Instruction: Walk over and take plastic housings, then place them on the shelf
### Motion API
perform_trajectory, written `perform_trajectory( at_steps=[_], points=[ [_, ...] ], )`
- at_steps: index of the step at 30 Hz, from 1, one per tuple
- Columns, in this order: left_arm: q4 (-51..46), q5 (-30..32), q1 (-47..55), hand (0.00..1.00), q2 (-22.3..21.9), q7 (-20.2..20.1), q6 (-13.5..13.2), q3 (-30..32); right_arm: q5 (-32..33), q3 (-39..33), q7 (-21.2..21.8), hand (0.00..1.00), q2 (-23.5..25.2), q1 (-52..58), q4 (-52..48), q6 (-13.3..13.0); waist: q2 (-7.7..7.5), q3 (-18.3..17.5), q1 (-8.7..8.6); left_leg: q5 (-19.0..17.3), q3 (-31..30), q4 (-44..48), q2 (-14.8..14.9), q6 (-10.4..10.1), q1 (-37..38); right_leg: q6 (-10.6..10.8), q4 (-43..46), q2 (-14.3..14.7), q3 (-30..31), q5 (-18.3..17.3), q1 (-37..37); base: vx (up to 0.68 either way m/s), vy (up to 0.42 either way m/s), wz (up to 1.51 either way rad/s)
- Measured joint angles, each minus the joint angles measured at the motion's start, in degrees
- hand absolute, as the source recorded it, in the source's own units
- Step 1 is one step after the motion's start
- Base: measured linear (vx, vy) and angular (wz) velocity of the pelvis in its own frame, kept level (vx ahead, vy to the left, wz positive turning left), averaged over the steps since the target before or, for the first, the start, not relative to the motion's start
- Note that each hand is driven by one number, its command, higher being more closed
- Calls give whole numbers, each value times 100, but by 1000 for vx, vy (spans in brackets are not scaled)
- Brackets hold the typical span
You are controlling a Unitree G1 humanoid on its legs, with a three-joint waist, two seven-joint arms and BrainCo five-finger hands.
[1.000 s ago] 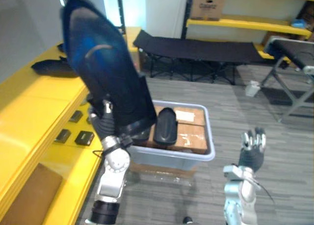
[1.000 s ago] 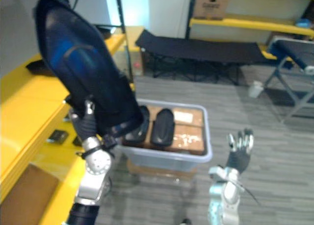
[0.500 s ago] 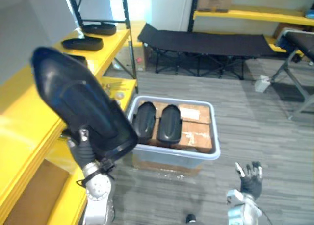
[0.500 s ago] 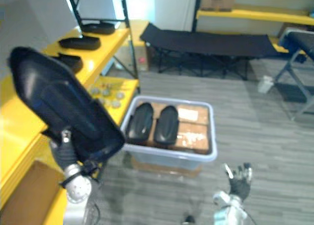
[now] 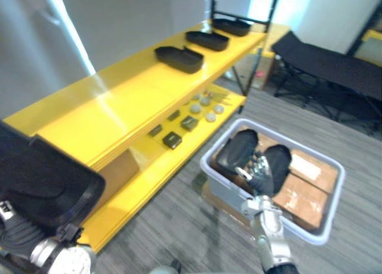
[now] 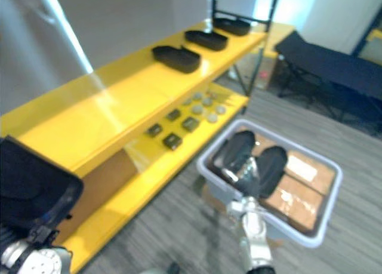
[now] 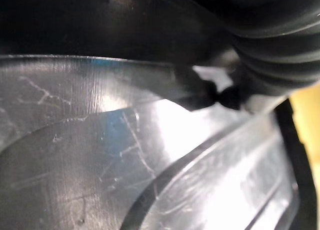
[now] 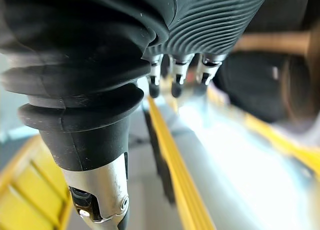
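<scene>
A large black plastic housing (image 5: 42, 181) sits at the lower left, held up by my left hand (image 5: 18, 235), which grips it from below; its glossy scratched surface (image 7: 100, 155) lies right against the wrist. My right hand (image 5: 258, 174) hangs open in front of the grey bin (image 5: 224, 190), fingers (image 8: 176, 84) straight and holding nothing. Two more black housings (image 5: 236, 151) (image 5: 279, 160) lie in the bin on cardboard. The yellow shelf (image 5: 119, 101) runs along the left, its top level carrying three black housings (image 5: 179, 58) (image 5: 207, 40) (image 5: 231, 26) at the far end.
Small dark and round parts (image 5: 191, 116) lie on the shelf's lower level. A brown board (image 5: 116, 172) leans under the top level. A black cot (image 5: 322, 68) stands at the far right. Grey floor (image 5: 167, 226) lies between shelf and bin.
The camera has swung left toward the shelf, so the whole scene has shifted. The held housing now sits lower in view. My right hand has come down in front of the bin.
</scene>
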Motion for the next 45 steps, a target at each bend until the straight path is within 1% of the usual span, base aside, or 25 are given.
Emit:
perform_trajectory(
  at_steps=[3,5,7,8,9,12,14,15,17,18,19,20,21,22,23,24,25,27,29,31,37,38,41,43,45],
  points=[
    [0,-155,290,100,-129,-189,-7,76,0,192,83,0,19,-59,15,97,-66,13,65,-38,-50,80,-54,2,-6,-29,141,-69,-47,-96,25,3,28,16],
    [-1,-300,349,100,-157,-349,-8,60,0,202,134,0,25,-23,15,171,-62,16,112,-78,-43,125,-85,27,-76,-40,136,-83,-97,-104,49,-50,24,11],
    [-10,-328,336,100,-150,-484,-20,51,0,197,167,0,20,2,14,228,-63,46,93,-214,107,128,-82,112,-119,-52,129,-101,-267,-123,115,-61,13,32],
    [-12,-346,321,100,-139,-586,-33,0,-2,194,168,0,17,82,-17,230,-76,33,50,-221,481,147,21,116,-185,-45,136,-117,-393,-127,145,-33,11,54],
    [-13,-350,314,100,-131,-672,-60,-73,-10,194,168,0,-6,139,-18,230,-71,62,-30,-190,643,146,63,94,-187,-45,190,-144,-493,-126,208,-26,14,60],
    [-42,-506,275,100,-96,-718,-129,-335,-153,179,202,0,-28,273,-20,221,-62,65,-35,-81,586,78,35,91,-196,-46,347,-229,-541,-126,207,20,30,35],
    [-41,-501,148,100,-37,-717,-183,-474,-200,167,320,0,-34,335,-19,212,-64,68,-42,-34,579,77,-10,114,-193,-47,510,-320,-540,-124,192,64,44,24],
    [-42,-486,24,100,14,-715,-251,-534,-197,144,307,0,-34,367,-19,215,-63,68,-55,-22,540,76,-61,125,-186,-47,652,-374,-512,-124,173,59,42,21],
    [-40,-430,-210,100,127,-702,-274,-662,-196,-12,299,0,-45,393,-21,215,-50,62,-88,54,383,76,-109,139,-193,-51,941,-456,-360,-125,90,85,42,59],
    [-12,-369,-521,100,299,-710,-323,-913,-195,-328,296,0,-78,422,-30,212,-30,67,-265,178,42,82,-179,165,-225,-108,1392,-524,117,-122,-31,123,19,114],
    [12,-274,-707,100,408,-730,-389,-1048,-194,-514,288,0,-93,424,-39,205,3,81,-369,224,-167,92,-154,177,-272,-349,1713,-487,537,-345,-171,106,10,127],
    [58,-235,-859,100,503,-771,-456,-1127,-189,-631,283,0,-100,454,-85,195,52,113,-444,262,-340,91,-154,182,-317,-410,1822,-383,831,-691,-254,58,-98,119],
    [258,-201,-1162,100,622,-856,-529,-1230,-129,-808,292,0,-154,554,-243,190,41,106,-554,342,-596,91,-187,171,-368,-420,1849,-113,1244,-1190,-311,29,-117,101],
    [352,-201,-1275,100,668,-904,-533,-1263,-73,-864,300,0,-200,583,-316,177,33,106,-579,348,-656,102,-204,165,-375,-437,1778,-16,1346,-1307,-321,24,-151,88],
    [529,-247,-1436,100,746,-958,-543,-1280,-42,-950,325,0,-261,581,-407,156,6,128,-595,348,-622,192,-308,159,-393,-463,1467,116,1370,-1282,-324,-7,-113,29],
    [641,-282,-1421,100,776,-1020,-550,-1279,-42,-998,369,0,-349,546,-499,126,-72,116,-592,340,-499,235,-401,151,-383,-369,1301,73,1264,-1251,-262,-15,-99,5],
    [666,-282,-1382,100,769,-1056,-550,-1297,-44,-1034,407,0,-407,510,-511,83,-17,121,-582,322,-476,254,-384,125,-408,-303,1208,108,1343,-1217,-254,-37,-76,-20],
    [668,-260,-1299,100,778,-1241,-550,-1365,-34,-1212,546,0,-531,393,-561,65,152,207,-575,297,-175,306,-258,83,-539,-244,911,204,1390,-1182,-247,-92,-42,-19],
    [670,-242,-1290,100,779,-1369,-549,-1403,57,-1286,682,0,-552,406,-618,68,203,244,-605,297,-19,325,-145,34,-567,-207,823,300,1412,-1161,-235,-125,-65,-13],
    [683,-233,-1257,100,777,-1460,-548,-1405,58,-1309,769,0,-551,437,-700,72,202,253,-626,293,81,337,-60,-11,-529,-207,808,364,1500,-1161,-188,-120,-54,-23],
    [713,-225,-1117,100,720,-1463,-547,-1408,241,-1430,835,0,-445,752,-841,68,297,316,-718,221,594,292,147,-21,-342,-232,920,426,1670,-1258,-116,-118,-16,-13],
    [712,-219,-1086,100,683,-1464,-547,-1411,253,-1436,833,0,-388,830,-841,66,306,317,-742,248,754,281,191,-32,-330,-220,960,418,1669,-1314,-121,-72,-3,3],
    [712,-219,-959,100,656,-1460,-515,-1445,223,-1428,811,0,-243,885,-841,20,307,316,-746,336,809,183,193,-50,-306,-230,1005,410,1691,-1365,-207,-46,-2,-3],
    [727,-190,-951,100,656,-1462,-445,-1544,209,-1380,803,0,-196,881,-845,-78,295,310,-739,431,904,50,217,-39,-307,-231,1009,406,1700,-1363,-314,0,0,0],
    [768,-38,-954,100,663,-1449,-404,-1562,143,-1268,817,0,-188,870,-850,-80,285,317,-727,508,907,26,216,-50,-311,-209,1038,402,1701,-1345,-342,52,-8,2]
  ],
)
